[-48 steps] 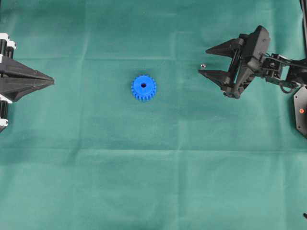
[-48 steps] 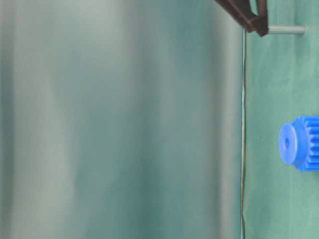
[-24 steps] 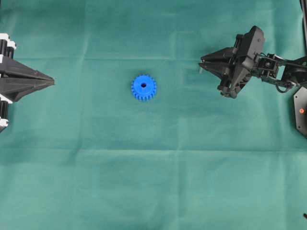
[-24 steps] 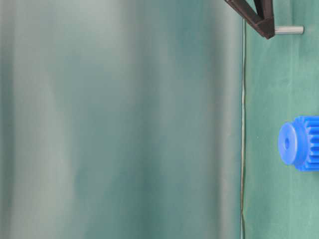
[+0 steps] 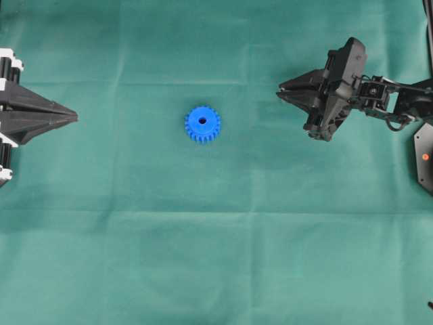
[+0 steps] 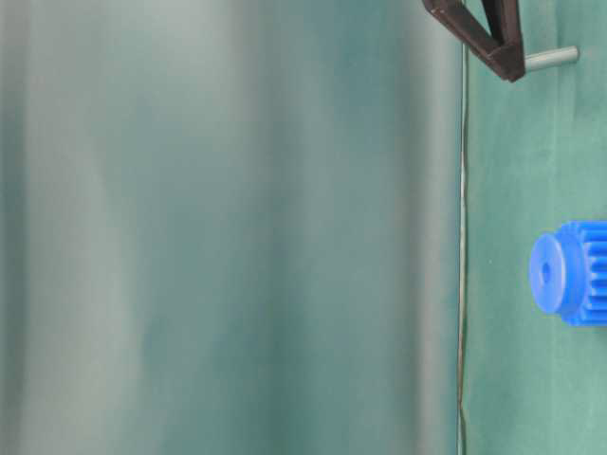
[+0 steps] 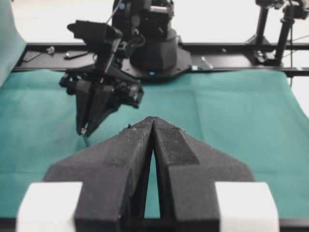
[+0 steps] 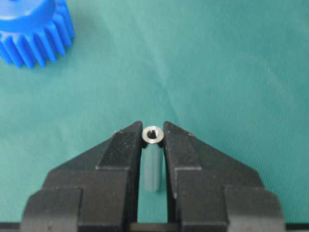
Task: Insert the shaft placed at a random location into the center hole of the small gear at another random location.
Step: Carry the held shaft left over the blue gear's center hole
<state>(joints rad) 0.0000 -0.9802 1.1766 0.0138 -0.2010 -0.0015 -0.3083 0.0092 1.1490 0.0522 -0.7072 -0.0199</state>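
- The right gripper (image 8: 153,140) was pinched on the shaft (image 8: 152,134), its two black fingers (image 8: 120,150) pressed against either side of the pin near their tips.
- In the right wrist view the shaft stood upright between the fingers, its shiny round end facing the camera and its grey body running down into the gap behind.
- From the table-level view the shaft (image 6: 552,59) stuck out beyond the dark fingertips toward the green cloth (image 6: 531,171); whether its far end touched the cloth was hard to judge from that angle.
- In the overhead view the right gripper (image 5: 281,93) sat at the upper right of the mat, well apart from the small gear (image 5: 202,124), and the shaft itself was too small to make out there.
- The small gear lay flat on the green cloth (image 5: 216,257) near the middle, hub up, with the center hole (image 5: 202,121) open and dark.
- The left gripper (image 7: 153,122) rested at the left edge of the mat, its fingers pressed together with nothing between them, pointing toward the gear.
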